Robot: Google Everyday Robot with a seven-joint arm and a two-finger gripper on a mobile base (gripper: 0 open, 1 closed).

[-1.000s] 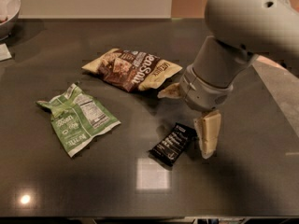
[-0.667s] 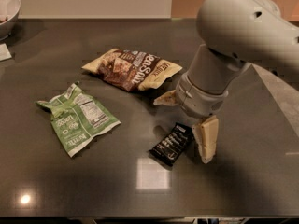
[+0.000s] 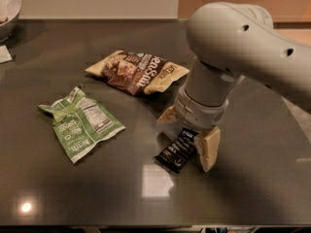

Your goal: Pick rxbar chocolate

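Observation:
The rxbar chocolate (image 3: 175, 152), a slim black wrapper with white lettering, lies flat on the dark table (image 3: 97, 188), right of centre. My gripper (image 3: 187, 134) hangs straight down over its upper end, low at the table. It is open, with one cream finger (image 3: 168, 117) to the bar's upper left and the other (image 3: 208, 149) at its right side. The bar's top end is in view just below the wrist.
A brown-and-cream snack bag (image 3: 138, 72) lies behind the gripper. A green-and-white snack bag (image 3: 80, 123) lies to the left. A bowl (image 3: 8, 11) stands at the far left corner. The arm's large grey body (image 3: 238, 42) fills the upper right.
The arm has shifted left and lower. The gripper, earlier mostly to the right of the bar, now straddles its upper end. The bar and bags have not moved.

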